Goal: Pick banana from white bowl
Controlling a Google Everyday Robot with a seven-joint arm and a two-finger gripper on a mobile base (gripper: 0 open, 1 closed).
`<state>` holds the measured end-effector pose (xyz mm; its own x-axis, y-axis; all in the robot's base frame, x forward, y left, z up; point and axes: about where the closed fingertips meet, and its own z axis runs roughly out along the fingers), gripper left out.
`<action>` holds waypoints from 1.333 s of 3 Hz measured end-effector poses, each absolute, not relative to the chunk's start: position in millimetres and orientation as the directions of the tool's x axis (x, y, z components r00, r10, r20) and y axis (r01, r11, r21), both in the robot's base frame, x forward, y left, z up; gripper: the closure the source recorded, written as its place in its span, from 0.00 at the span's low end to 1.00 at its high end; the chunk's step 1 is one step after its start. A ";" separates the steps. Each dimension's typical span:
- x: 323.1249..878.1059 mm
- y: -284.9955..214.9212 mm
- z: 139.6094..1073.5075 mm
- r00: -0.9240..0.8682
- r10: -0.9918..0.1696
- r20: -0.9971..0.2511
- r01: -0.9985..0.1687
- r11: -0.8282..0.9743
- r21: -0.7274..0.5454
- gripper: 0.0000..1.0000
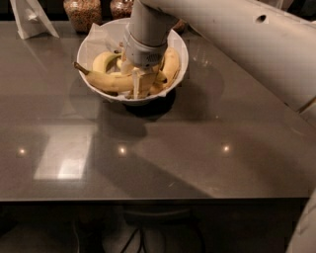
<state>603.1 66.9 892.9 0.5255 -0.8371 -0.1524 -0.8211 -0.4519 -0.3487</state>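
The white bowl [94, 42] stands at the back middle of the dark table. It holds several bananas. The banana [111, 81], long and yellow with a dark-brown stem pointing left, lies across the front of the bowl. My gripper [140, 85] reaches down at a tilt into the bowl and sits on the right part of this banana, hiding that end. A shorter banana with a greenish end [104, 59] lies behind it and another [171, 63] lies to the right of the gripper.
Several glass jars of grain [83, 12] stand behind the bowl at the table's back edge. A white folded object [30, 19] stands at the back left. My white arm [237, 34] crosses the upper right. The table's front edge runs along the bottom.
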 end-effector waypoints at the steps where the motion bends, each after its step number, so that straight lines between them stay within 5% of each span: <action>1: 603.1 66.9 892.9 0.525 -0.837 -0.152 -0.821 -0.452 -0.349 0.60; 3: 611.0 64.9 904.3 0.517 -0.849 -0.106 -0.806 -0.441 -0.395 1.00; 4: 612.5 63.3 925.4 0.501 -0.857 -0.123 -0.802 -0.405 -0.440 1.00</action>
<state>612.5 63.3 925.4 0.5005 -0.8569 -0.1232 -0.8017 -0.4051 -0.4396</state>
